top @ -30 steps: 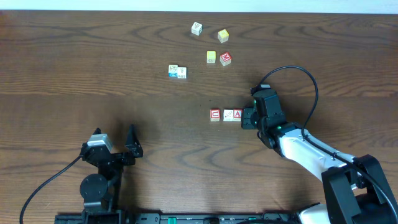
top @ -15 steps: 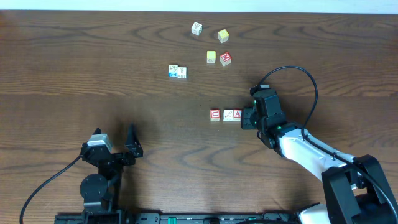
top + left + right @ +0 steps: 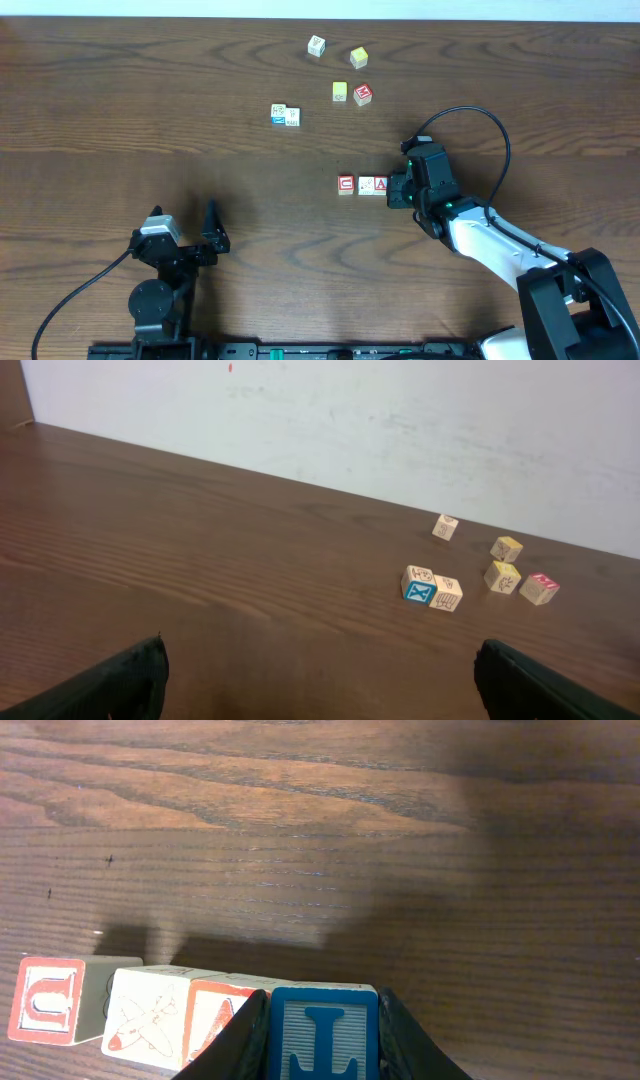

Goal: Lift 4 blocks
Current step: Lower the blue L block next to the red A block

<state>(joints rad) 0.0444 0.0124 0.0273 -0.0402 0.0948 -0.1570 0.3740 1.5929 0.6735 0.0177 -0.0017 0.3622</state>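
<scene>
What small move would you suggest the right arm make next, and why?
Probably push the row toward the U block: the right fingers grip the blue-lettered block, which sits tight with the A block and whitish block, yet a small gap isolates the U.

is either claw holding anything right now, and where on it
The right claw grips the blue-lettered block by its two opposite side faces. The left claw is open and holds nothing.
</scene>
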